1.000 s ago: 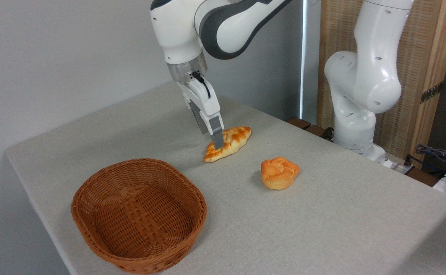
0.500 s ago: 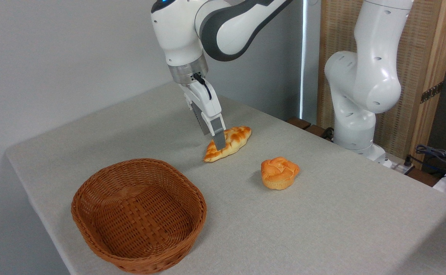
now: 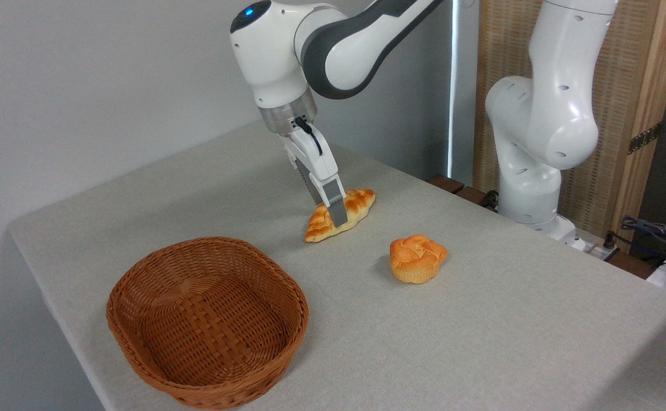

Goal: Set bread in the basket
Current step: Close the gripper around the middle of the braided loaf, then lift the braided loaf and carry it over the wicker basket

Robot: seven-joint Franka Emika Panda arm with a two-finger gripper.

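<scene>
The bread (image 3: 355, 204), a pale golden braided loaf with toasted patches, lies on the table beyond the basket. My gripper (image 3: 333, 212) reaches down onto its middle. The near finger (image 3: 336, 210) stands in front of the loaf with its tip by the loaf's front edge, and the far finger's tip is hidden behind it. The jaws look open, astride the loaf. The loaf rests flat on the cloth. The basket (image 3: 138, 354), oval brown wicker with low sides, stands empty at the front left, well apart from the loaf.
A round orange bun (image 3: 417, 258) sits to the right of the loaf. The arm's white base (image 3: 529, 188) stands at the table's far right edge, with cables (image 3: 652, 231) beyond it. The table edge (image 3: 53, 297) runs close by the basket's left side.
My gripper has shifted a little to the right and lower along the loaf. Bread, bun and basket have not moved.
</scene>
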